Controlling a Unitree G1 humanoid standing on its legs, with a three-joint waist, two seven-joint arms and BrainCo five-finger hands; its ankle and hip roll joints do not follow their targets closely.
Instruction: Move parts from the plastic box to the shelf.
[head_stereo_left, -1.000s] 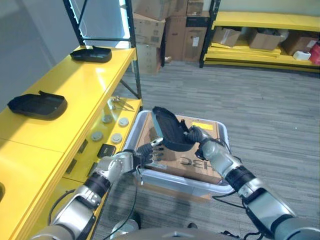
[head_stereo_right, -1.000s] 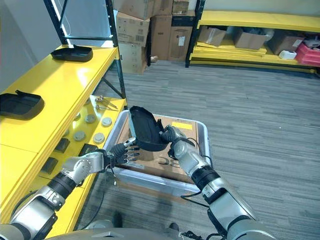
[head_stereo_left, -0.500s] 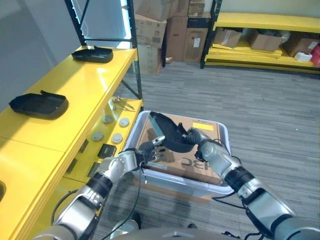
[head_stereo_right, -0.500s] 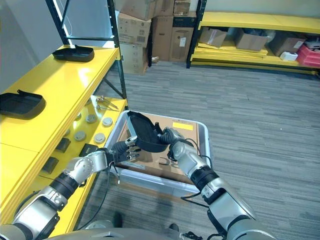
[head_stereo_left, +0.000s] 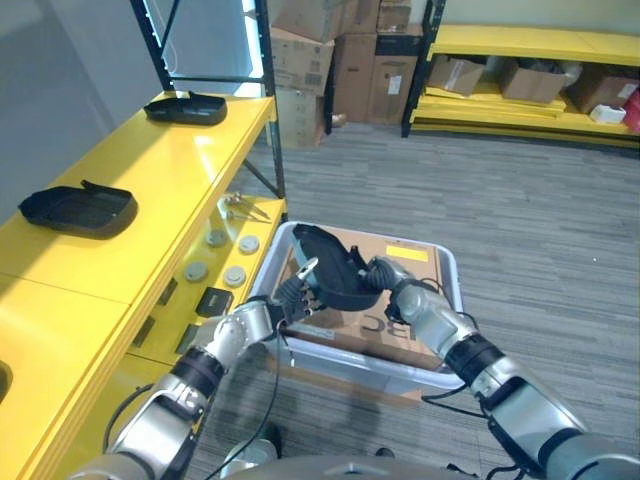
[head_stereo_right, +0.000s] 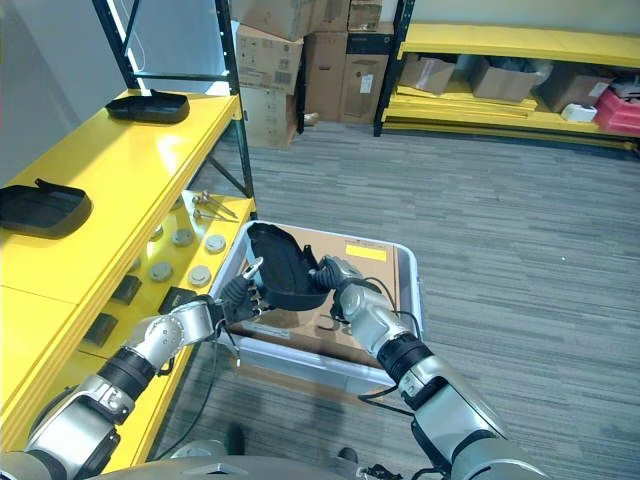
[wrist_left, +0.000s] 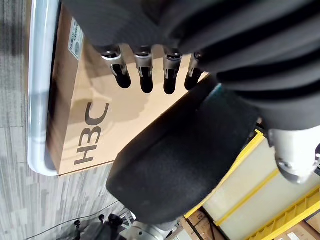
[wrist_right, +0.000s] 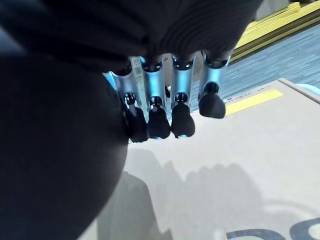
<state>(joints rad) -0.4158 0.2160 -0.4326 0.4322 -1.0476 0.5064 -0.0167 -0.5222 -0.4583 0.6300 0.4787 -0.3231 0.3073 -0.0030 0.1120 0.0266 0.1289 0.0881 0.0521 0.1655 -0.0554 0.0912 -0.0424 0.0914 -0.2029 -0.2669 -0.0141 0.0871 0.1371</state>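
Change: black part (head_stereo_left: 332, 268) has shifted slightly toward the shelf since a second ago. It was already tilted over the plastic box (head_stereo_left: 440, 377), and it's still leaning toward the shelf (head_stereo_left: 150, 170) side, hollow face more upward.
Part location: up in the air above the box's shelf-side edge, over the cardboard carton (head_stereo_left: 385, 335) lying in the box.
Long axis: runs roughly from the box's far shelf-side corner down toward its middle, tilted (not flat yet).
Right hand (head_stereo_left: 385, 277): fingers curled round the part's lower end, holding it.
Left hand (head_stereo_left: 297, 295): has come up to the part's shelf-side edge, fingers fairly straight and spread, tips touching it.
Shelf: two more black parts (head_stereo_left: 78, 209) sit on its top level, well apart.
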